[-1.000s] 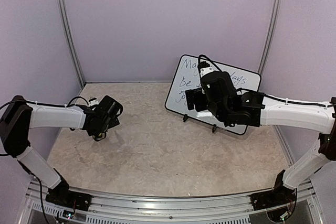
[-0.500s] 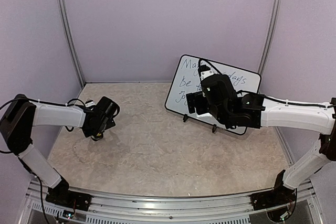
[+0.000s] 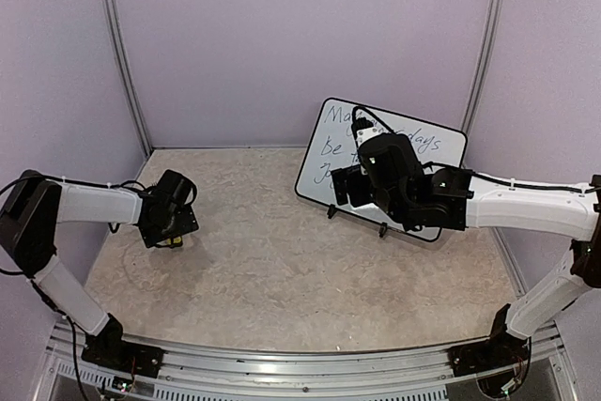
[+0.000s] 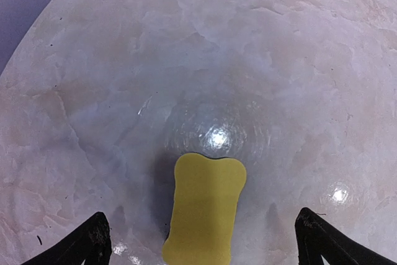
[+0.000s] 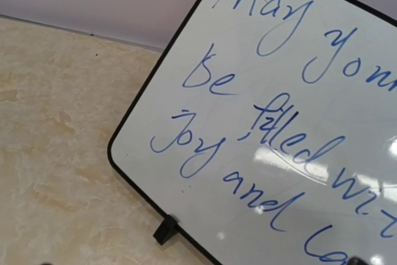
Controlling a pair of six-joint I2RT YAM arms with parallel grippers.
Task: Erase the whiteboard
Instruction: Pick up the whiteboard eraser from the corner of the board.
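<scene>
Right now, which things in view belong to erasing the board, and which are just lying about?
Belong to the job:
- whiteboard, propped on its feet, covered in blue handwriting
- yellow sponge, lying flat on the table
- left gripper, open, above the sponge

Just lying about:
- nothing loose; apart from the table, only the purple walls

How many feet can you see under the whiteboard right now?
2. The left foot stands under the whiteboard's lower-left edge; the right foot stands further right along that edge, beside the right arm. That arm may hide others.
</scene>
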